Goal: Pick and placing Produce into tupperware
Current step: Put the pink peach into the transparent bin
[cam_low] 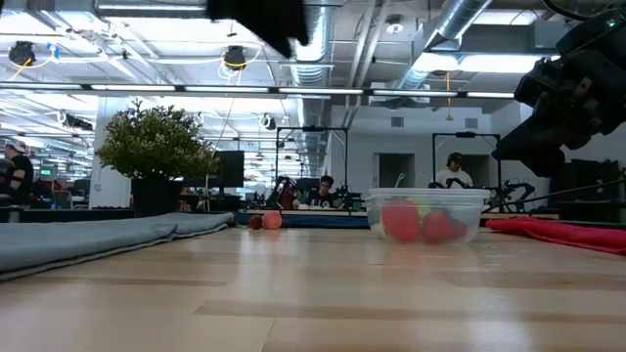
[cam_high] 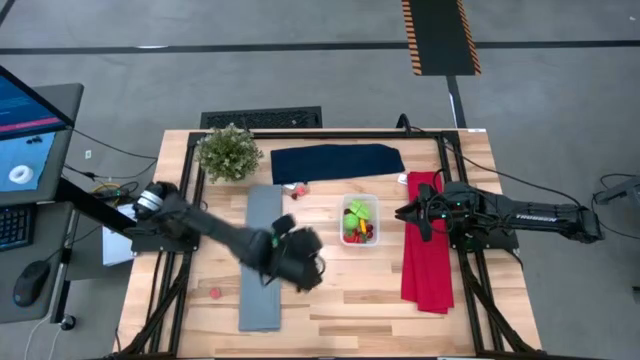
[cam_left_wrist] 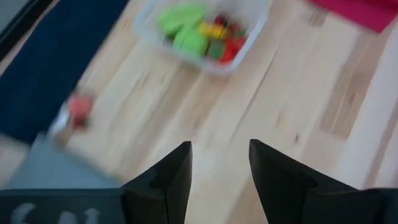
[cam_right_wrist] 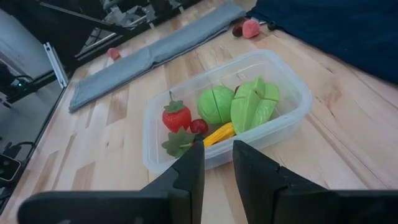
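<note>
The clear tupperware (cam_high: 359, 203) stands right of the table's middle. It holds produce: a red strawberry (cam_right_wrist: 176, 116), lime-green pieces (cam_right_wrist: 239, 106), a yellow piece (cam_right_wrist: 219, 133) and a dark cherry (cam_right_wrist: 199, 126). A red piece (cam_high: 298, 187) lies on the wood by the navy cloth's near edge. Another small red one (cam_high: 214, 293) lies left of the grey cloth. My left gripper (cam_left_wrist: 221, 163) hovers open and empty above the table, left of the tupperware (cam_left_wrist: 205, 56). My right gripper (cam_right_wrist: 217, 155) waits just right of the tupperware, slightly open and empty.
A grey cloth (cam_high: 263, 258) lies under my left arm, a navy cloth (cam_high: 337, 163) at the far side and a red cloth (cam_high: 427, 240) at the right. A potted plant (cam_high: 229, 152) stands at the far left corner. Bare wood shows near the front edge.
</note>
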You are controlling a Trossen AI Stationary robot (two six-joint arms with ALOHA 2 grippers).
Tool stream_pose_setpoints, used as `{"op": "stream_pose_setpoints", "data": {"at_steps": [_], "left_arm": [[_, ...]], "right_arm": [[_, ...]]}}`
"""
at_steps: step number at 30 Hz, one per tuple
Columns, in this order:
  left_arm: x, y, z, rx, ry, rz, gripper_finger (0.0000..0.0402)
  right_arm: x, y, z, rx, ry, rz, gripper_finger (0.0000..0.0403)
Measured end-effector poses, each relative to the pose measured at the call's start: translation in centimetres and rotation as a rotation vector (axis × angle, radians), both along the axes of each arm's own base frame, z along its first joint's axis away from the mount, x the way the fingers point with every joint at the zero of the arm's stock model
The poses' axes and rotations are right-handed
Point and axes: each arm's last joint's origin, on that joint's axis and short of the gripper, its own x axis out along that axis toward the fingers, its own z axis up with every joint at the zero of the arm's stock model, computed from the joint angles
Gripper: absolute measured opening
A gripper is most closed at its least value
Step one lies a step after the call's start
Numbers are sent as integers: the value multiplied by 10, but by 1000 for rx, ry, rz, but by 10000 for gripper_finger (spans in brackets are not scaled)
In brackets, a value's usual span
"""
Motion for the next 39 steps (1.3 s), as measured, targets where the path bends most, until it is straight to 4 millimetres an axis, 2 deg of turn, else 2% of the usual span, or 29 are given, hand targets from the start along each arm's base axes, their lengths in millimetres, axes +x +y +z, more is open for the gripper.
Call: {"op": "stream_pose_setpoints", "data": {"at_steps": [5,9,14,17,21,25,29,34,39], "left_arm": [[-44,-48,-6,-2,-59,173,151],[-76,-79,-4,-9,-225,263,151],[-105,-102,-5,-110,-367,353,151],[-113,-112,-21,-170,-377,423,151],[-119,-120,-53,-231,-235,602,151],[-123,-121,-78,-175,-81,771,151],[-128,-123,-93,-132,86,912,151],[-127,-125,-100,-137,109,934,151],[-132,-129,-107,-140,283,1040,151]], "right_arm": [[0,0,0,0,1,0,107],[0,0,0,0,1,0,107],[0,0,0,0,2,0,107],[0,0,0,0,2,0,107],[0,0,0,0,-1,0,107],[0,0,0,0,1,0,107],[0,0,0,0,1,0,107],[0,0,0,0,1,0,107],[0,0,0,0,0,0,107]]}}
